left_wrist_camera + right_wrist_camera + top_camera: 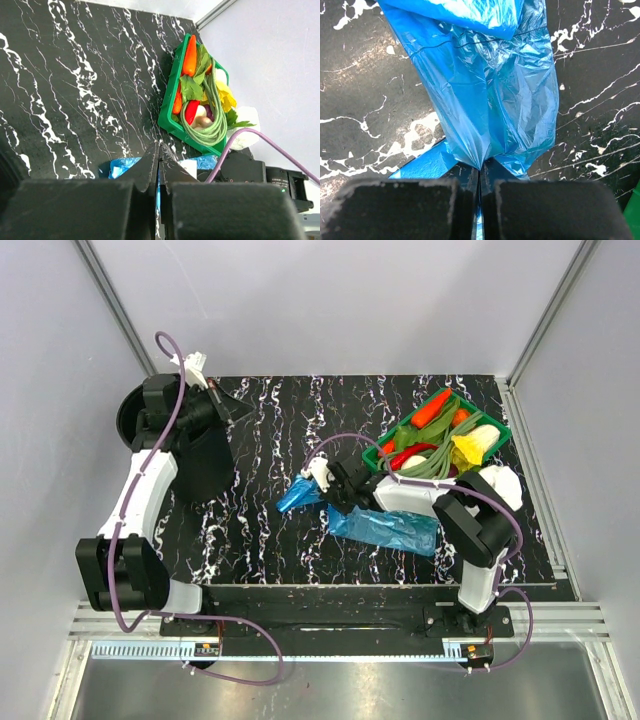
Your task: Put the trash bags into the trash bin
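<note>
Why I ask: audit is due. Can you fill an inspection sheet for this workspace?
Surface: black marbled tabletop.
Job's things: blue trash bags on the table, outside the trash bin; bin contents hidden.
Clutter: green vegetable tray, white plastic lump beside it.
Grippers: left end effector shut, empty, near the bin; right end effector shut on a trash bag.
Cables: purple cables loop along both arms.
Surroundings: grey walls, nothing seen otherwise.

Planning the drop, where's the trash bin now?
In the top view, the trash bin stands at the table's left edge under the left arm, left of the trash bags.
</note>
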